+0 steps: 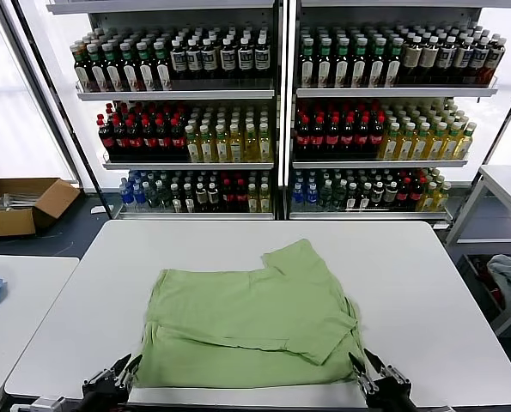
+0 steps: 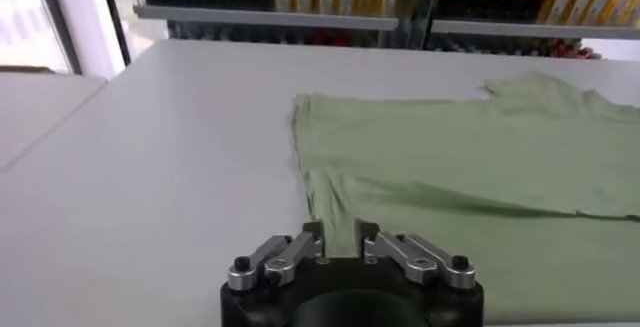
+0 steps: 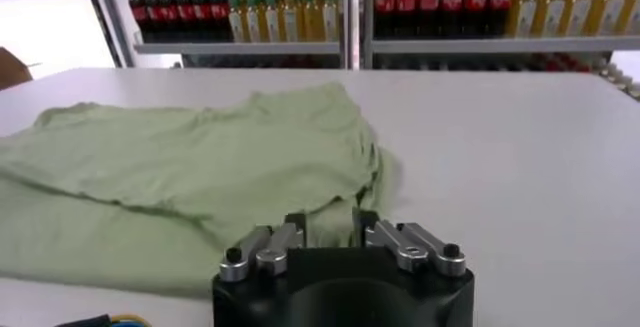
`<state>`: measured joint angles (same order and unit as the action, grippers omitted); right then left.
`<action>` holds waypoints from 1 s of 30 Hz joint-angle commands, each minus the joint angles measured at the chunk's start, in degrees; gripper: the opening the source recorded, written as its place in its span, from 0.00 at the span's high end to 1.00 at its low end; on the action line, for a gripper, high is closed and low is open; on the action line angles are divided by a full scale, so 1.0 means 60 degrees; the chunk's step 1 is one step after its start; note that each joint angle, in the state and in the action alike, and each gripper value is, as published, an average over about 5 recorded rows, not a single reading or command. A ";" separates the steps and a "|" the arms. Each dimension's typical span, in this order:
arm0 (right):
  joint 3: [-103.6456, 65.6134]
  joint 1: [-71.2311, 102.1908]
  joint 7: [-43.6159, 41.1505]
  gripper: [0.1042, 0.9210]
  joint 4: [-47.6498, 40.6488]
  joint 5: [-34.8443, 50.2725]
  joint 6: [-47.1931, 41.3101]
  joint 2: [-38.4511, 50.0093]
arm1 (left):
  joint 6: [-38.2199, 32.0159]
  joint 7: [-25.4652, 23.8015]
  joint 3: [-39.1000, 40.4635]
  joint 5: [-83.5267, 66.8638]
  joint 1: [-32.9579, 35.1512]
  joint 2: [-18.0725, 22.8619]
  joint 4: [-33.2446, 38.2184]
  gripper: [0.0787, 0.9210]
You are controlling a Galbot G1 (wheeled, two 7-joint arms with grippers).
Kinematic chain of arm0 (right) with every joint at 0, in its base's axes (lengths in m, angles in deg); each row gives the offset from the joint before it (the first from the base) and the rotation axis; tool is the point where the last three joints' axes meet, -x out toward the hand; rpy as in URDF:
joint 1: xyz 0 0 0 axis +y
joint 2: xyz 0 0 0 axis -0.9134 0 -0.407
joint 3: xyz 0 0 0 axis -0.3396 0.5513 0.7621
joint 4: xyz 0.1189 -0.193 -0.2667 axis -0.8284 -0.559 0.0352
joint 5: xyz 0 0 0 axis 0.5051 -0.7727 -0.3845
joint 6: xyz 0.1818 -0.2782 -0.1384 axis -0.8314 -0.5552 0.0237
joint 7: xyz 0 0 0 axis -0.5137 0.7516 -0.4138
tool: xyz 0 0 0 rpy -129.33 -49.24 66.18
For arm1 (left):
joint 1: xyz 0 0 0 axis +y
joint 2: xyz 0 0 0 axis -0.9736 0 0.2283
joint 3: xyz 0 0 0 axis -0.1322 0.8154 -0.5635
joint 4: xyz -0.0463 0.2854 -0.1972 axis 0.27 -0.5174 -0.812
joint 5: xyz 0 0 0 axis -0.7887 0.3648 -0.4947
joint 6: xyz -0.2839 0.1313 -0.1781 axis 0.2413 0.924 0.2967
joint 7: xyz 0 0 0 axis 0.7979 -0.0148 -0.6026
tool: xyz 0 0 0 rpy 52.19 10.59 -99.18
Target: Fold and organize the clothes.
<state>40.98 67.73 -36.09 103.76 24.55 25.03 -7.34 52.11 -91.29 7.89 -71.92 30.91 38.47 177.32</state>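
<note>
Left gripper (image 1: 128, 367), low left in the head view, has its fingers spread apart at the near left corner of the light green shirt (image 1: 255, 322). Right gripper (image 1: 364, 367), low right, is likewise spread at the near right corner. The shirt lies flat, plain side up, mid-frame on the white table (image 1: 427, 283), before shelves of bottles (image 1: 281, 112).

Overall: bright, even light in all three views.
Source: daylight from the window (image 1: 23, 103) at far left, blown out to white.
Glare: the table (image 1: 427, 283) reads near white with a soft sheen.
Shadows: faint and thin, under the shirt (image 1: 255, 322) edges and folds.
Focus: head view is crisp; wrist views are softer, with the bottles (image 3: 300, 9) on the shelves blurred.
Distortion: shelf uprights lean outward towards the head view's edges.
</note>
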 commanded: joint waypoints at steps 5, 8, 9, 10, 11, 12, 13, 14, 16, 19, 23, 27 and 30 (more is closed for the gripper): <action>0.0814 -0.4977 -0.0722 0.24 -0.2162 0.1736 -0.1584 0.1382 | -0.0322 -0.0359 0.0445 -0.0940 -0.2033 -0.2432 -0.1063 0.48; 0.1551 -0.6635 -0.1469 0.16 -0.3530 0.1715 -0.1772 0.1455 | -0.0308 -0.0468 0.1085 -0.1087 -0.2738 -0.3076 -0.1930 0.38; 0.1832 -0.7193 -0.1710 0.14 -0.4019 0.1662 -0.1796 0.1455 | -0.0303 -0.0474 0.1340 -0.1162 -0.3049 -0.3213 -0.2283 0.34; 0.2095 -0.7659 -0.1897 0.13 -0.4420 0.1609 -0.1808 0.1455 | -0.0299 -0.0471 0.1570 -0.1247 -0.3372 -0.3327 -0.2609 0.30; 0.2331 -0.8106 -0.2082 0.13 -0.4792 0.1518 -0.1804 0.1449 | -0.0302 -0.0471 0.1788 -0.1319 -0.3697 -0.3427 -0.2897 0.27; 0.2587 -0.8511 -0.2265 0.12 -0.5149 0.1423 -0.1798 0.1434 | -0.0317 -0.0479 0.2016 -0.1391 -0.4046 -0.3540 -0.3215 0.24; 0.2852 -0.8898 -0.2438 0.12 -0.5527 0.1333 -0.1791 0.1414 | -0.0333 -0.0488 0.2250 -0.1466 -0.4373 -0.3646 -0.3503 0.20; 0.3045 -0.9168 -0.2535 0.12 -0.5794 0.1261 -0.1772 0.1377 | -0.0350 -0.0504 0.2448 -0.1520 -0.4680 -0.3749 -0.3744 0.18; 0.3429 -0.9677 -0.2676 0.12 -0.6399 0.1130 -0.1739 0.1243 | -0.0395 -0.0548 0.2896 -0.1626 -0.5312 -0.3985 -0.4274 0.14; 0.3797 -1.0191 -0.2708 0.12 -0.7225 0.0954 -0.1728 0.0932 | -0.0417 -0.0571 0.3540 -0.1850 -0.6195 -0.4251 -0.5063 0.12; 0.4099 -1.0696 -0.2606 0.12 -0.8284 0.0690 -0.1733 0.0470 | -0.0402 -0.0508 0.4384 -0.2224 -0.7357 -0.4327 -0.6111 0.12; 0.4159 -1.1143 -0.2350 0.12 -0.9088 0.0412 -0.1776 -0.0028 | -0.0592 -0.0504 0.5012 -0.2573 -0.8261 -0.4246 -0.7092 0.12; 0.4168 -1.1352 -0.2287 0.12 -0.9448 0.0251 -0.1847 -0.0298 | -0.0684 -0.0507 0.5343 -0.2779 -0.8760 -0.4172 -0.7557 0.12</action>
<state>61.73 10.26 -48.88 60.50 28.13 15.16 -5.29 49.28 -94.09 28.39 -83.68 -4.20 16.58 148.28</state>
